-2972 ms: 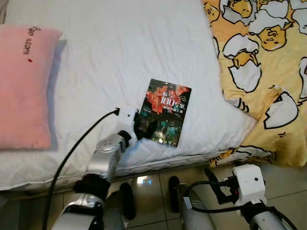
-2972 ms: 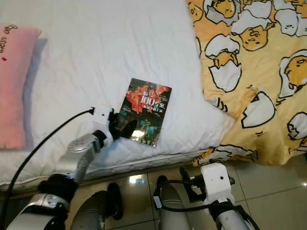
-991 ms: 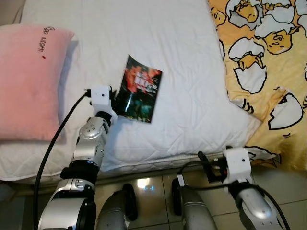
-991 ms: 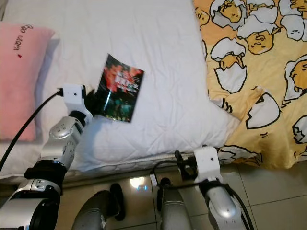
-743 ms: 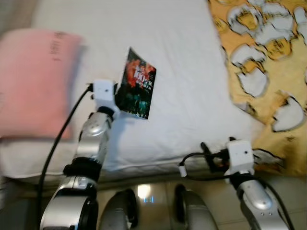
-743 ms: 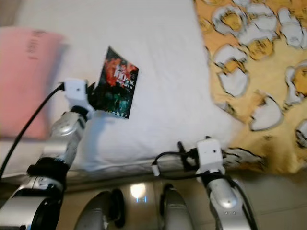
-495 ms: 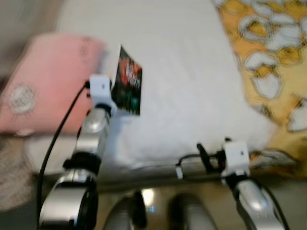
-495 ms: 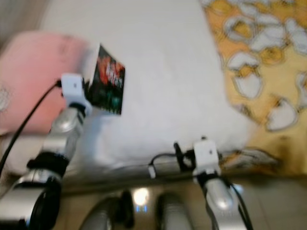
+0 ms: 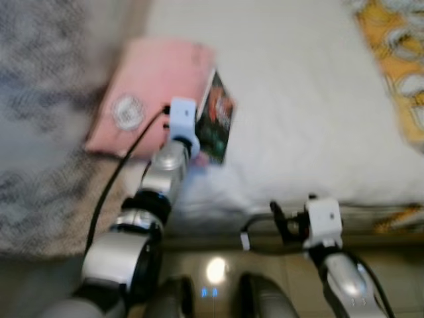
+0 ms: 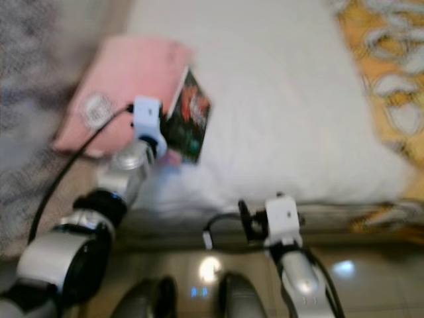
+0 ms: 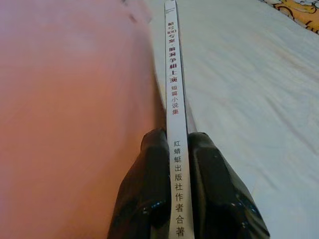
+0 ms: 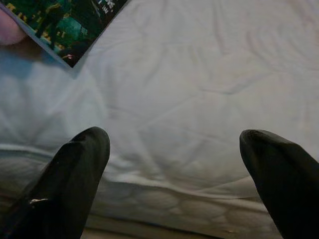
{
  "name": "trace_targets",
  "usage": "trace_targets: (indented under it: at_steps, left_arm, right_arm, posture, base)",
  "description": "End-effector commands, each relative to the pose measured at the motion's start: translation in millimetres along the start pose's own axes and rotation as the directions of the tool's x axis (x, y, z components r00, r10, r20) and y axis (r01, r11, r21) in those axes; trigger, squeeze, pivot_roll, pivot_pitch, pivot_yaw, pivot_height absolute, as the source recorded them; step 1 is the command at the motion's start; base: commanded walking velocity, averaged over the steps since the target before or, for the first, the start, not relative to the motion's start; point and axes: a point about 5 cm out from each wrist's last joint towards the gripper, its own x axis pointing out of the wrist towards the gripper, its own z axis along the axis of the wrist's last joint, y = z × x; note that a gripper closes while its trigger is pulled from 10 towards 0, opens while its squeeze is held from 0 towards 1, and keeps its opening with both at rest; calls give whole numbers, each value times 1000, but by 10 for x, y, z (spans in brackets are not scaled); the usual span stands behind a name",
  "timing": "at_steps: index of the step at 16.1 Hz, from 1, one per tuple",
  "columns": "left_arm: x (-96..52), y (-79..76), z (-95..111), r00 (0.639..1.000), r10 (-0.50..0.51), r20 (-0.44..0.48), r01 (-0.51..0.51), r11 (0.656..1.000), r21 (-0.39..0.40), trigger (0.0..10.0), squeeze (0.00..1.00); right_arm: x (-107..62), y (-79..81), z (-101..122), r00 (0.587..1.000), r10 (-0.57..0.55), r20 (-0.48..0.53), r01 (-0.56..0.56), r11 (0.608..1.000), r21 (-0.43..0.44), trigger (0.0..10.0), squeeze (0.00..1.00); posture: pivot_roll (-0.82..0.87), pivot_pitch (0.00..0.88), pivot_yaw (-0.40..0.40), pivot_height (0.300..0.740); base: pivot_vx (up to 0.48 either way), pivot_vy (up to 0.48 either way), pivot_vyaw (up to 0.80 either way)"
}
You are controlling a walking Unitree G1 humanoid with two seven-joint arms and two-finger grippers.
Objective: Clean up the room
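Note:
A thin paperback book [image 9: 215,120] with a dark red-and-green cover is lifted off the white bed [image 9: 311,99], held up on edge beside the pink pillow [image 9: 149,86]. My left gripper [image 11: 175,149] is shut on the book's lower end; its white spine [image 11: 173,94] with Chinese print runs between the black fingers [image 11: 149,189]. My right gripper [image 12: 174,149] hangs open by the mattress edge, with nothing between its fingers [image 12: 79,169], and a corner of the book [image 12: 65,25] shows beyond it.
A yellow blanket [image 9: 397,53] with an egg cartoon print lies on the bed's right side. A grey patterned surface [image 9: 46,132] lies left of the bed. Glossy tiled floor [image 9: 218,278] lies at my feet. The head views are blurred.
The whole view has swung left, bringing the grey surface into sight. My left gripper has carried the book up off the sheet and leftwards to the pillow's edge. The right arm stays low.

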Motion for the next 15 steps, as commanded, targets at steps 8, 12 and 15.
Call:
trace_targets:
  at_steps: [8,12,15]
  left_arm:
    - [230,-731,513,981,-159,107,191,860,-472,10000,0]
    - [245,-754,378,994,-113,-15,71,717,-693,10000,0]
    - [198,-800,161,990,-88,-112,-24,669,-743,10000,0]
  right_arm:
    - [-137,-38,-58,1000,-14,-27,14,1000,-21,10000,0]
    - [-341,22,-87,998,6,-55,-9,999,-38,10000,0]
    - [-463,21,-65,998,-6,-64,4,999,-42,10000,0]
  posture:
    - [-290,242,39,740]
    - [-347,295,48,740]
    - [-385,328,48,740]
  base:
    - [0,0,0]
    - [0,0,0]
    - [0,0,0]
